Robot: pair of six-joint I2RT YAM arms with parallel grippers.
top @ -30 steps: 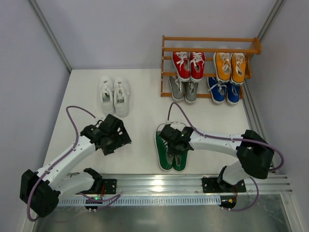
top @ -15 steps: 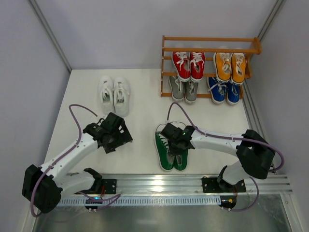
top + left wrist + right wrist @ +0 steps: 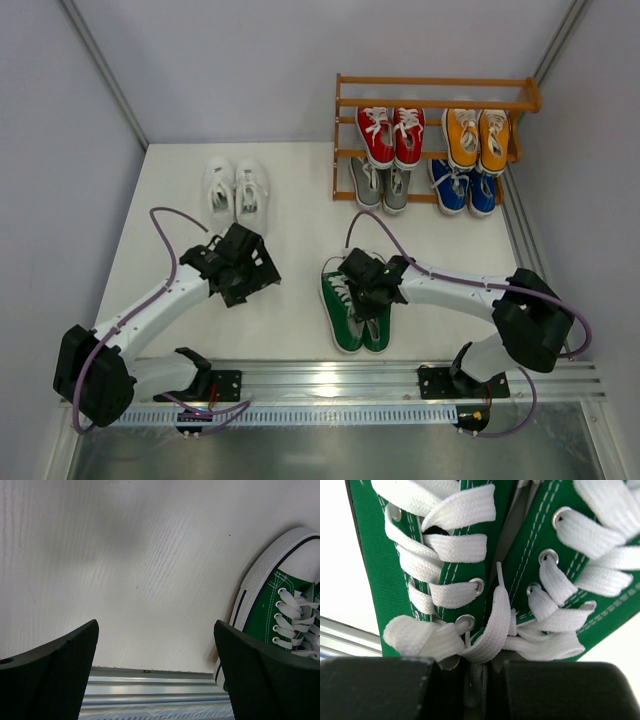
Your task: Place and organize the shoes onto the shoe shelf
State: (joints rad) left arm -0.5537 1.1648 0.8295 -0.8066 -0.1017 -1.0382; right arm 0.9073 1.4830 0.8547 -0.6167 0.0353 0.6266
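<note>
green pair [image 3: 350, 325] near middle: white toes, laces, stitching, thin dark sole stripe. white pair [image 3: 236, 195] far left. shelf [image 3: 435, 81] orange-brown. red pair [image 3: 391, 135], orange pair [image 3: 477, 138], grey pair [image 3: 381, 186], blue pair [image 3: 462, 190], toes whitish I think.

Twelve shoes [image 3: 236, 196], one shelf [image 3: 436, 82]

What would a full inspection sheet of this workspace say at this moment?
Surface: white table, flat.
Job's things: shoe shelf holds red pair, orange pair, grey pair, blue pair; white pair and green pair stand on the table.
Clutter: nothing seen.
Grippers: left gripper open over the table; right gripper, fingers shut on the green pair.
Cables: purple cable loops along each arm.
Surroundings: grey walls, metal rail at the near edge.
</note>
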